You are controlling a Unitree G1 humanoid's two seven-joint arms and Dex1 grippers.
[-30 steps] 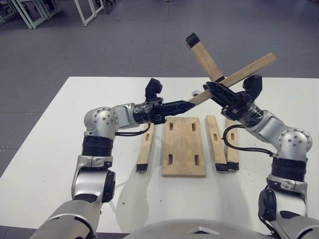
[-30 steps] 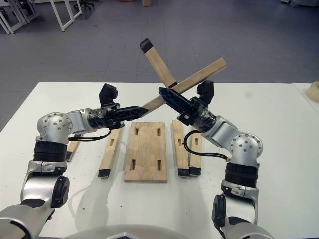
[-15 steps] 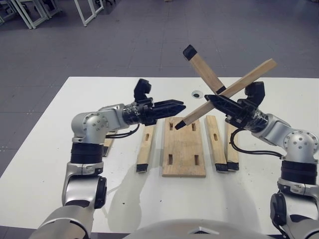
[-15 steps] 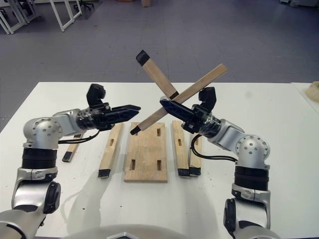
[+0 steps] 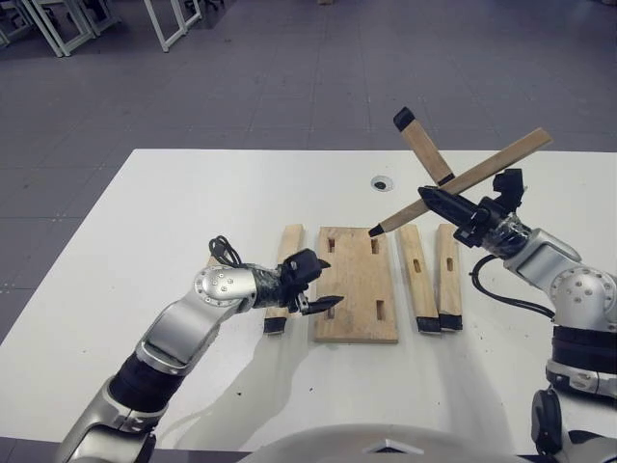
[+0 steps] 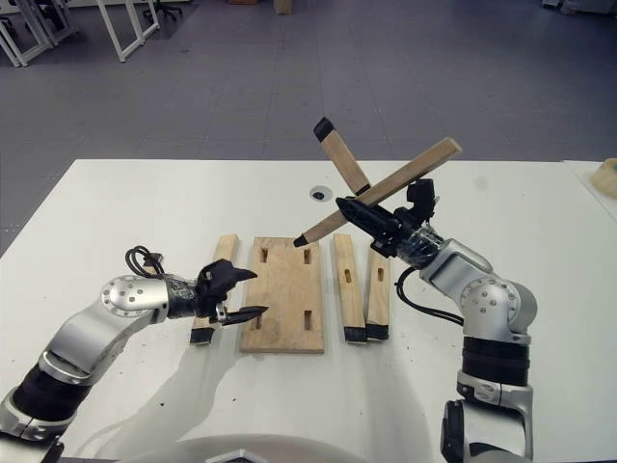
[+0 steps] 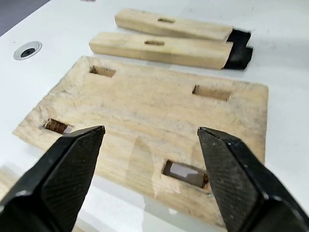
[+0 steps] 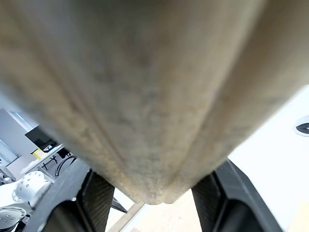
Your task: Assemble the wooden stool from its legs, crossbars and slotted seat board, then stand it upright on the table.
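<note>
- Slotted seat board (image 5: 355, 285) lies flat on the white desk (image 5: 145, 222), its four slots facing up
- Left tool (image 6: 258, 292) hovers low at the seat board's left edge, its fingers spread wide and holding nothing
- Right tool (image 5: 445, 203) is raised above the seat board's far right corner, clamped on a crossed pair of wooden bars (image 5: 501, 159)
- One slotted leg (image 5: 283, 289) lies just left of the seat board
- Two more slotted legs (image 5: 415, 275) lie side by side just to its right
- A round cable grommet (image 5: 383, 183) sits beyond the seat board's far edge
</note>
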